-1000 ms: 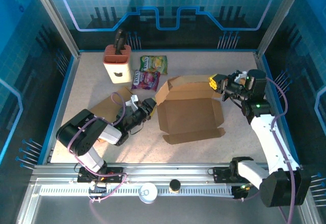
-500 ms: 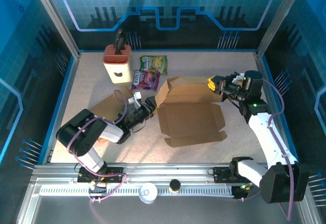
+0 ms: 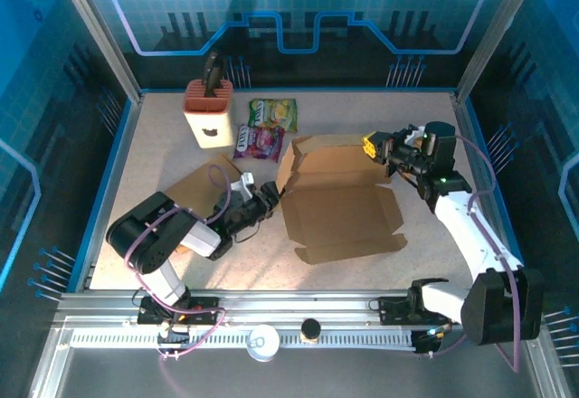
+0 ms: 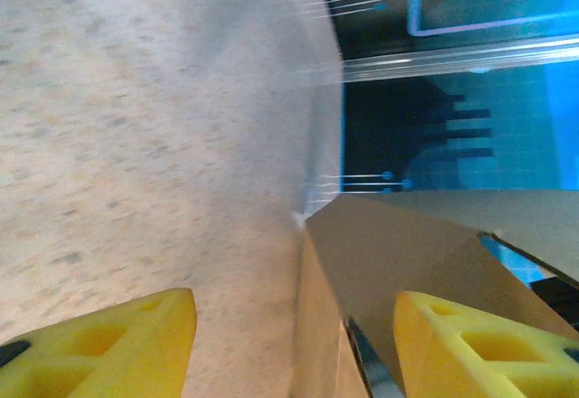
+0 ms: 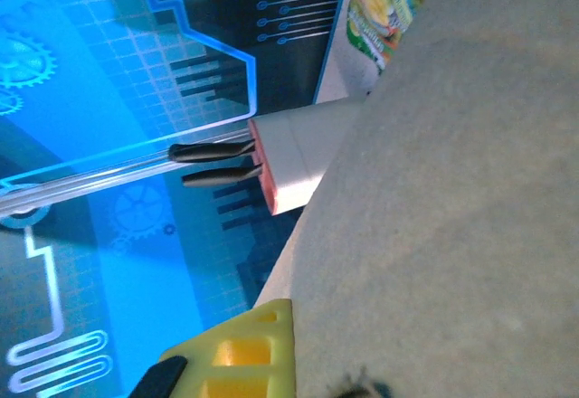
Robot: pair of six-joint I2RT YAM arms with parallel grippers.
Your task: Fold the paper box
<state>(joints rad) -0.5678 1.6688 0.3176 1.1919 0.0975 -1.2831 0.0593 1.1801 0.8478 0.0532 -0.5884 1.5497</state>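
Two claws on the cardboard box (image 3: 336, 206), which lies open, nearer me and right of the knife block (image 3: 208, 113). My left gripper (image 3: 267, 193), jaws apart, has crept in to straddle its left wall. My right gripper (image 3: 374, 147), pinched together, has nudged the rear flap's right corner inward, so folding has barely begun.

Brown paper box (image 3: 339, 210), unfolded, lying open at the counter's centre: base panel flat, back wall raised, front flap spread toward the near edge.
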